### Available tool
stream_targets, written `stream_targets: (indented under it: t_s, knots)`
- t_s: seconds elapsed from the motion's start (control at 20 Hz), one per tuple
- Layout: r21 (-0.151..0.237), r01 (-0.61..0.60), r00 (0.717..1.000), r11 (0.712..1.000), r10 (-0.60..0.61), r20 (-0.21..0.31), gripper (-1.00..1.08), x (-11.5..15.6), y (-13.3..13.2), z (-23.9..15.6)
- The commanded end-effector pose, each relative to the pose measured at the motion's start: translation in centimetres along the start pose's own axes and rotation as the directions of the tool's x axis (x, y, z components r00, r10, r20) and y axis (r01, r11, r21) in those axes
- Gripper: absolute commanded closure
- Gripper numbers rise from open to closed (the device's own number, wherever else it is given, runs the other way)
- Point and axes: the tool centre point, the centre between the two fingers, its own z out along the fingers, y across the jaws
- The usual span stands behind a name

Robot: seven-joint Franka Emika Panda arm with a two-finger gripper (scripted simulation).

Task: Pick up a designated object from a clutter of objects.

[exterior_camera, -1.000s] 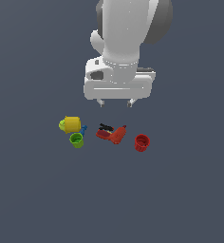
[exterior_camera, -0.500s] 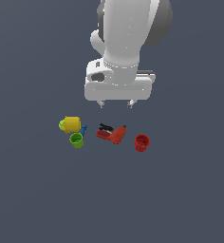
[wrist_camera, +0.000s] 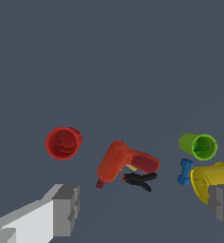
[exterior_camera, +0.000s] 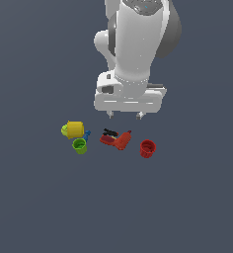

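Tool (exterior_camera: 125, 115) hangs above the table (exterior_camera: 34, 207), jaws spread wide, nothing between them; 2 short fingertips (exterior_camera: 110, 115) poke down from the white hand body in the exterior view. In the wrist view the 2 grey pads (wrist_camera: 66, 210) sit far apart, also with nothing held. No edge or corner of the table shows in either view, so places are given by neighbours only.

Red-orange drill-shaped toy (exterior_camera: 117, 139) lies on its side just under the tool, with a black part (wrist_camera: 140, 179) touching it. Yellow cylinder (exterior_camera: 75, 130) lies on its side at the far end of the row, on the exterior view's left. Red cup (exterior_camera: 147, 148), the designated object, stands apart at the other end of the row, on the exterior view's right, near the drill toy but not touching it; its open mouth faces up and the rim lip is visible in the wrist view (wrist_camera: 63, 143). Green cup (exterior_camera: 79, 146) sits just beside the yellow cylinder, mouth up. Blue piece (exterior_camera: 87, 134) is wedged between cylinder and green cup; contact unclear.
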Motion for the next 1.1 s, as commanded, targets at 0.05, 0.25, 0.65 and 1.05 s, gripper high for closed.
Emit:
stream_targets:
  t_s: [0.05,0.25,0.65,1.05]
  knots:
    - [0.003,-0.049,0.999,0.999,0.049,-0.001,-0.92,0.3,-1.1,1.4]
    - [0.008,-0.121,0.993,0.993,0.121,-0.002,-0.92,0.7,-2.6,3.4]
    - [0.020,-0.272,0.962,0.962,0.273,0.000,-0.92,1.1,-5.8,7.8]
    - [0.031,-0.419,0.908,0.907,0.419,0.007,-0.92,0.8,-9.1,12.2]
